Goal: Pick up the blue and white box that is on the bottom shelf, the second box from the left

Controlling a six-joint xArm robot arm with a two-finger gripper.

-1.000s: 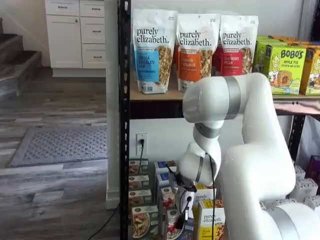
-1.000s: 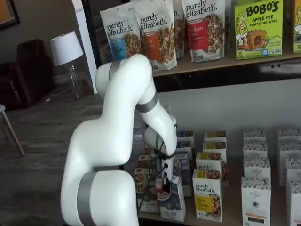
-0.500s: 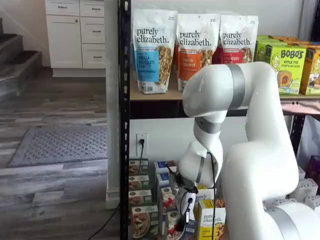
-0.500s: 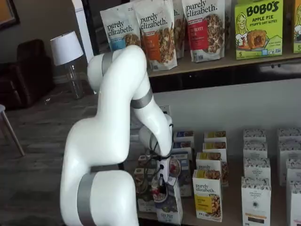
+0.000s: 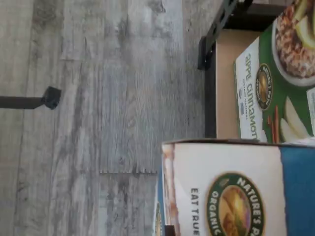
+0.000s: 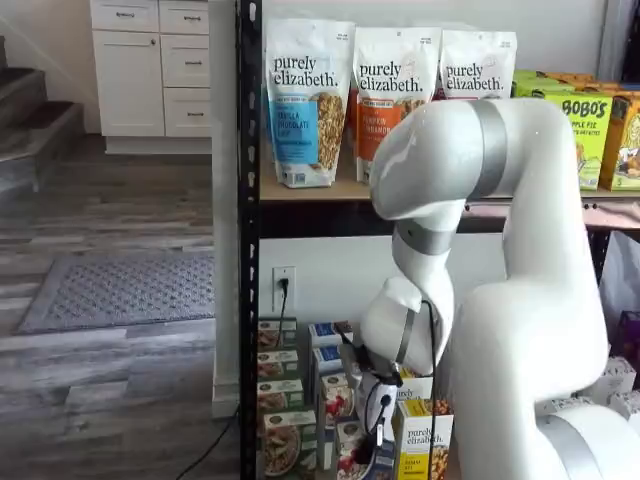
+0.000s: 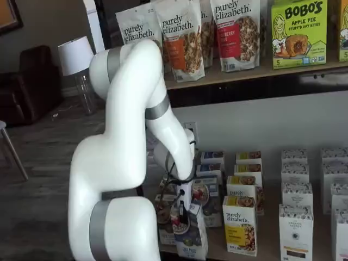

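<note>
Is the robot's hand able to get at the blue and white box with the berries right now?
Probably yes. The gripper already seems closed on the blue and white box, which sits at the front of the bottom shelf. The yellow carton stands apart beside it, so nothing seems to block the way.

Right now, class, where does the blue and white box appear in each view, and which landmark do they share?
Wrist view: the blue and white box, close up, foreground.
Shelf view: box in the tool, lowest tier.
Shelf view: box front of its row, low centre.
Shared landmark: the green-and-white carton beside it.
</note>
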